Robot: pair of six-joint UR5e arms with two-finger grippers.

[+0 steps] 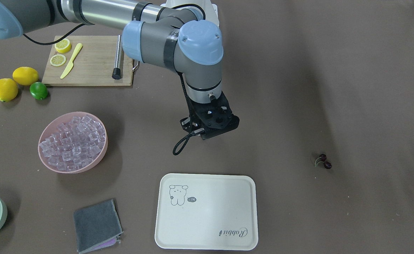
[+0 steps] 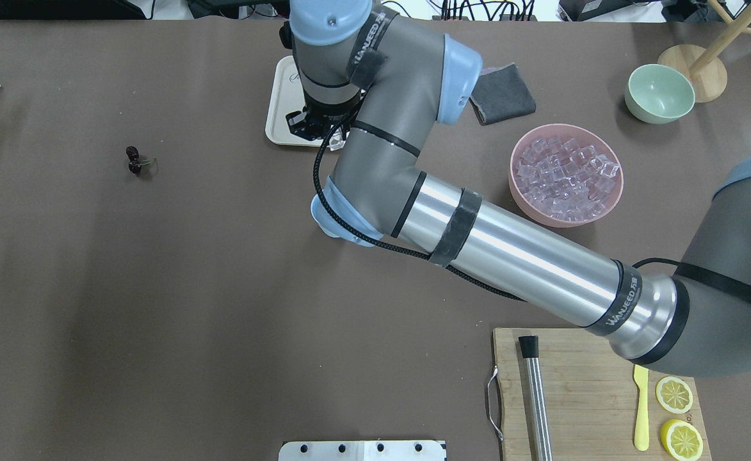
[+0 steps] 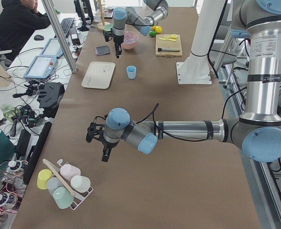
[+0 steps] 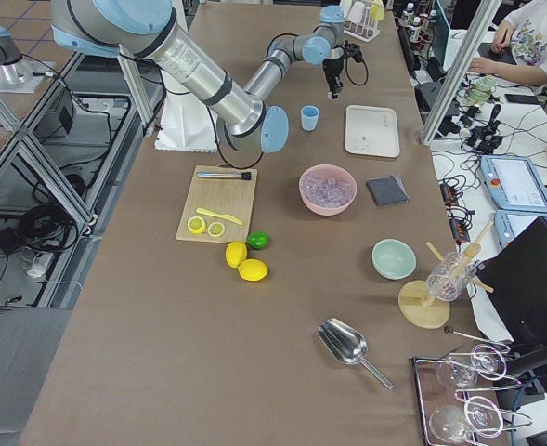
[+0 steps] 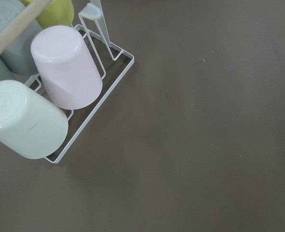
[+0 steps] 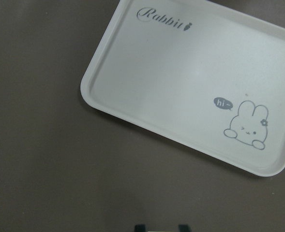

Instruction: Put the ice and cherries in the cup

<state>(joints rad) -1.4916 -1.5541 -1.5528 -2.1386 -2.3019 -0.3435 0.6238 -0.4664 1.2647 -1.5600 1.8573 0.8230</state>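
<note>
The ice (image 1: 72, 141) fills a pink bowl (image 2: 522, 192). Two dark cherries (image 1: 323, 161) on a stem lie alone on the brown table, also in the overhead view as cherries (image 2: 134, 160). The light blue cup (image 3: 131, 72) stands upright between the tray and the robot's base; my right arm hides it in the front and overhead views. My right gripper (image 1: 207, 132) hangs above the table beside the tray's edge. In its wrist view the gripper (image 6: 161, 226) is mostly closed, likely with something small between the tips. My left gripper (image 3: 104, 155) hovers near a cup rack; I cannot tell its state.
A white rabbit tray (image 1: 207, 211) and a grey cloth (image 1: 96, 225) lie nearby. A cutting board (image 1: 94, 63) carries lemon slices, a yellow knife and a metal rod. Two lemons and a lime (image 1: 38, 90) sit beside it. There is also a pale green bowl (image 2: 660, 93) and a rack of upturned cups (image 5: 65, 67).
</note>
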